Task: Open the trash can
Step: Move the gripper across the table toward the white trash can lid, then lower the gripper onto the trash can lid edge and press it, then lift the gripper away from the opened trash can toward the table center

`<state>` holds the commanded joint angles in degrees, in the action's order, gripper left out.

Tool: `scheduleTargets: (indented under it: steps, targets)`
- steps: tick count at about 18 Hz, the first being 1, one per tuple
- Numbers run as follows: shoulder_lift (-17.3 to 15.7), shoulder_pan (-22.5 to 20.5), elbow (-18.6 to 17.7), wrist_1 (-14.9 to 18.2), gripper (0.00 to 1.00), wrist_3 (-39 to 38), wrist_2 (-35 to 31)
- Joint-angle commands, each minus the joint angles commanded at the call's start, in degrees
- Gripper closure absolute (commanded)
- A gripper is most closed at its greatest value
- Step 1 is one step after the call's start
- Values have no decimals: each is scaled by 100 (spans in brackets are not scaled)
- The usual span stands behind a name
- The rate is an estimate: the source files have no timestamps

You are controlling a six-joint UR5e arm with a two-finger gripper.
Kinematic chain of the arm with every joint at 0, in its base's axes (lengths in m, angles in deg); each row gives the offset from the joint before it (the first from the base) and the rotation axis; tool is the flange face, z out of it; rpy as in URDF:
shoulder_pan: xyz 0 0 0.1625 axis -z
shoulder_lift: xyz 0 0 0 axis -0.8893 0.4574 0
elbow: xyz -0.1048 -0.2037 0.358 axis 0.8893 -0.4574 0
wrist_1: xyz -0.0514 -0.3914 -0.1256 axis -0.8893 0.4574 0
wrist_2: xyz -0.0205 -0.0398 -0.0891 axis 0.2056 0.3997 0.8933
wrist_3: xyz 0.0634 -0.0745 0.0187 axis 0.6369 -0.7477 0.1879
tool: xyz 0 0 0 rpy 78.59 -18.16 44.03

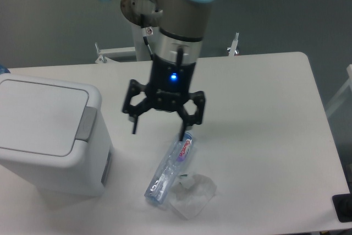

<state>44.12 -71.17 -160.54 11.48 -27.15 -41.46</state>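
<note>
White table under grey backdrop; the trash can sits at its left edge, lid down. My gripper hangs mid-table, jaws apart, empty. I judge this the approach: next I must reach the grey push tab and press.

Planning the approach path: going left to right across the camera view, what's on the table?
Trash can → gripper, fingers open above the table → crumpled clear plastic. The bottle overlaps both, so I leave it out.

Bare table between end effector, trash can
</note>
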Motion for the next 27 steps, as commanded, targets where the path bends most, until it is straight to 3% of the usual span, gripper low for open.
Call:
scheduleTargets:
  steps: [11, 18, 27]
  targets:
    - [-97, 492, -308, -44, 0, -211, -149]
    - [-211, 519, -588, -97, 0, -256, -158]
    - [-184, 519, -589, -97, 0, -247, -185]
